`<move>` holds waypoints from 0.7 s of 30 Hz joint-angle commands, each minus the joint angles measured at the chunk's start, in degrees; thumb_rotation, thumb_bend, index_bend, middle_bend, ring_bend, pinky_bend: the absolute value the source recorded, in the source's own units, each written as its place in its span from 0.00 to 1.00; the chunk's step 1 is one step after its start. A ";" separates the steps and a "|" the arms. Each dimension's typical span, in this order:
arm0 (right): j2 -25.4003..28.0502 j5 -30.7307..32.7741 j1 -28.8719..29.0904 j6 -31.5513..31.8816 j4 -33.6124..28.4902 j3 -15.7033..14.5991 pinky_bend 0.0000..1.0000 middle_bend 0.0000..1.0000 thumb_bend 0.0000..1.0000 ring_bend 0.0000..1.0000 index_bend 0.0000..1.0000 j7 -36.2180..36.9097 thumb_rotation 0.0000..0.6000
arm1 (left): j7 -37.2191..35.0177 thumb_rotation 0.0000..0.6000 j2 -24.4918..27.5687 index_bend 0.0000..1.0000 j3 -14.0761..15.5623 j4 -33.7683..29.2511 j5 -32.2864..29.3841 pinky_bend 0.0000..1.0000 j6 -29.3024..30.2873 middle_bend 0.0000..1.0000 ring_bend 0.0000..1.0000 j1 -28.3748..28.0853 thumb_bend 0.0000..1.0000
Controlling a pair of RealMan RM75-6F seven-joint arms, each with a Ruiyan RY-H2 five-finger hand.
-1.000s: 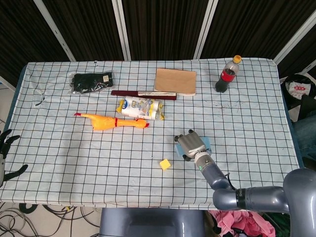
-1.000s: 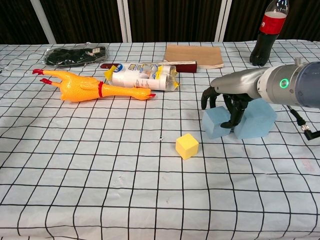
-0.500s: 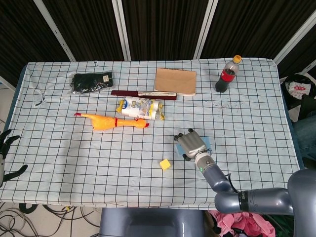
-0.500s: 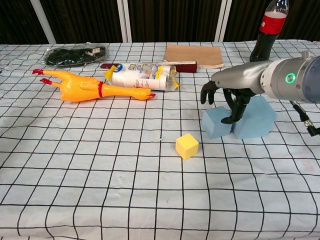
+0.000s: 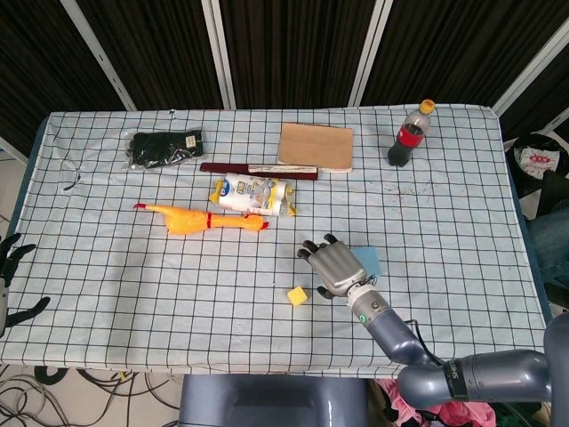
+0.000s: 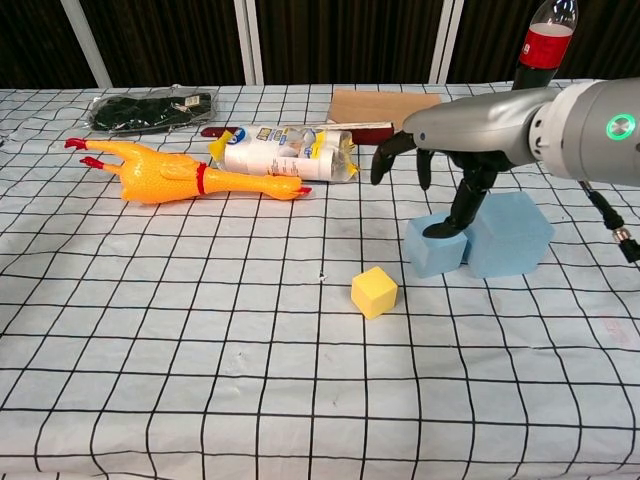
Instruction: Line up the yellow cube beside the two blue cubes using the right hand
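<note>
The small yellow cube [image 6: 374,292] [image 5: 298,296] lies on the checked tablecloth near the front middle. Two blue cubes stand side by side to its right: a smaller one [image 6: 433,248] and a larger one [image 6: 509,234], only partly showing in the head view [image 5: 368,260]. My right hand [image 6: 430,160] [image 5: 334,267] hovers above the smaller blue cube, fingers spread and pointing down, holding nothing. My left hand [image 5: 11,267] shows only at the left edge of the head view, off the table, fingers apart.
A rubber chicken [image 6: 175,177], a white pouch [image 6: 285,152], a dark red stick [image 5: 258,168], a brown notebook [image 6: 385,108], a black packet [image 6: 145,108] and a cola bottle [image 6: 538,55] lie further back on the table [image 6: 200,380].
My right hand has lifted off the blue cubes and moved up and to the left, its fingers spreading wider. The cubes have stayed where they were.
</note>
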 commanded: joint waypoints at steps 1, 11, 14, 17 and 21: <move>0.28 -7.60 -2.32 1.00 -2.59 -1.79 0.13 0.12 0.22 0.26 0.24 1.78 1.00 | -0.11 1.00 0.06 0.21 0.03 0.01 0.04 0.00 -0.03 0.10 0.00 0.00 0.04; -5.19 -18.22 -5.07 1.85 0.53 -4.83 0.13 0.09 0.22 0.22 0.25 0.47 1.00 | -0.35 1.00 0.17 0.21 0.09 0.03 0.13 0.00 -0.10 0.10 0.00 0.00 0.04; -7.24 -18.73 -5.24 1.29 2.19 -4.72 0.13 0.09 0.22 0.22 0.25 -0.22 1.00 | -0.19 1.00 0.13 0.21 0.04 0.09 0.02 0.00 -0.11 0.10 0.00 0.00 0.04; -8.99 -18.00 -5.03 0.31 3.96 -4.19 0.13 0.10 0.22 0.23 0.25 -1.08 1.00 | -0.07 1.00 0.05 0.21 0.00 0.13 -0.05 0.00 -0.09 0.10 0.00 -0.01 0.04; -10.34 -16.12 -4.56 -1.03 5.61 -2.76 0.13 0.11 0.22 0.23 0.26 -1.54 1.00 | -0.04 1.00 0.03 0.21 -0.02 0.17 -0.09 0.00 -0.12 0.10 0.00 -0.02 0.04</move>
